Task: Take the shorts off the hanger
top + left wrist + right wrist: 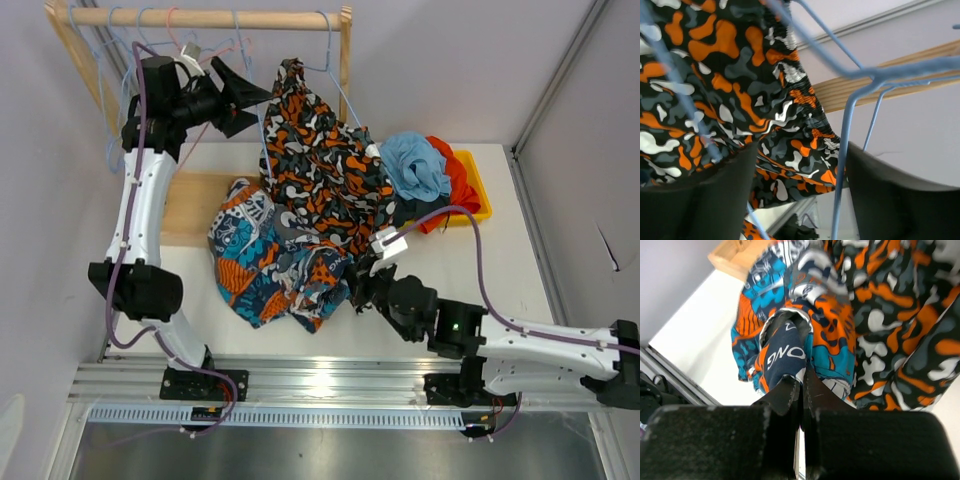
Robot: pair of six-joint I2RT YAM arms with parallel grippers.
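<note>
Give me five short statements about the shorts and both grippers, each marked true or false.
1. The blotch-print shorts hang on a blue hanger. True.
2. The left gripper is shut. False: it is open, with the hanger wire between its fingers.
3. The light blue shorts lie piled with the orange shorts at the yellow bin. True.
4. The blue-and-orange print shorts hang from the rail. False: they lie on the table.
5. The right gripper is open. False: it is shut.

Bright, even overhead light, soft shadows, glare on the metal rail (320, 380), near hanger wire (910, 67) blurred.
</note>
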